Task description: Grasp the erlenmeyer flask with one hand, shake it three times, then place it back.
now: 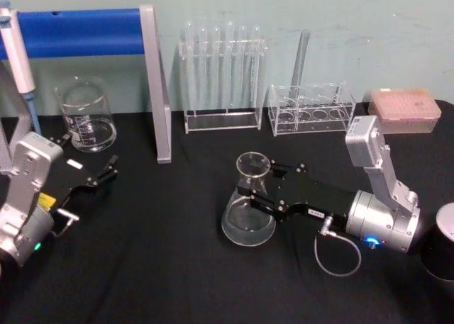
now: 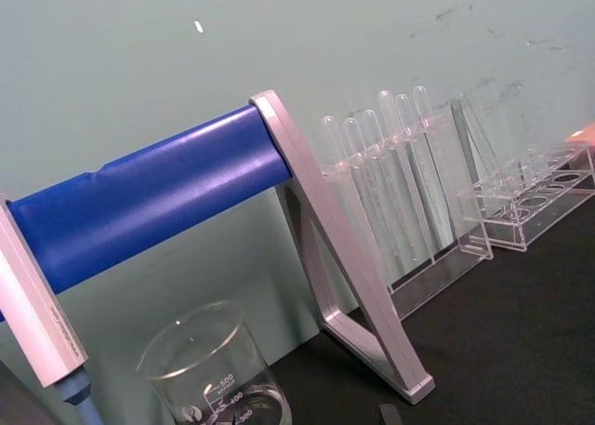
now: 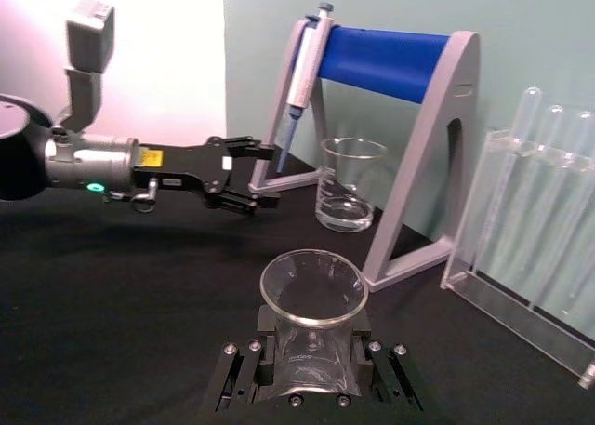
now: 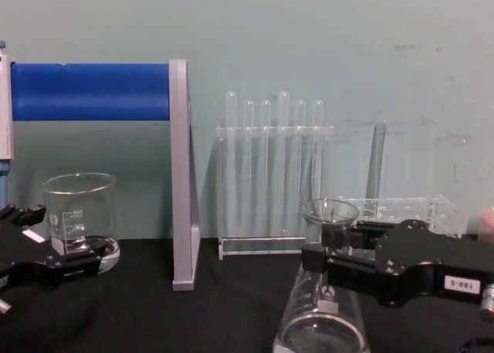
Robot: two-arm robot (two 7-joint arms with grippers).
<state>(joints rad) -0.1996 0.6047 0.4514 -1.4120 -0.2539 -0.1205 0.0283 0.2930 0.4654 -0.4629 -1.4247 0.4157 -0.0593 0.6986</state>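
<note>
Erlenmeyer flask (image 1: 248, 210) (image 3: 311, 295) (image 4: 324, 307), clear and conical, just off centre of the head view toward 5 o'clock, upright, base at the black tabletop (image 1: 177, 274) or barely above it; contact not to be told.

Under everything, that tabletop, backed by a pale green wall. Between 10 and 11 o'clock, grey stand (image 1: 157, 90) with a blue crossbar, a pipette (image 1: 18, 54) hung at its outer end.

From 4 o'clock, silver right arm stretched in low toward centre, right end effector (image 1: 261, 189) (image 3: 311, 369) (image 4: 332, 252) clenched on the flask's neck just under the flared rim, one black finger on each side.

At 8 o'clock, left arm idle; left end effector (image 1: 106, 171) (image 3: 260, 176) at 9 o'clock, released, fingers spread, touching nothing.

At 12 o'clock, tall clear rack (image 1: 221, 76) of upright test tubes against the wall. At 2 o'clock, low clear rack (image 1: 312, 111) with round holes, one tall tube standing in it. Farther out at 2 o'clock, pinkish box (image 1: 404, 110).

At 10 o'clock, graduated glass beaker (image 1: 86, 118) between the stand's two legs, well apart from the flask.
</note>
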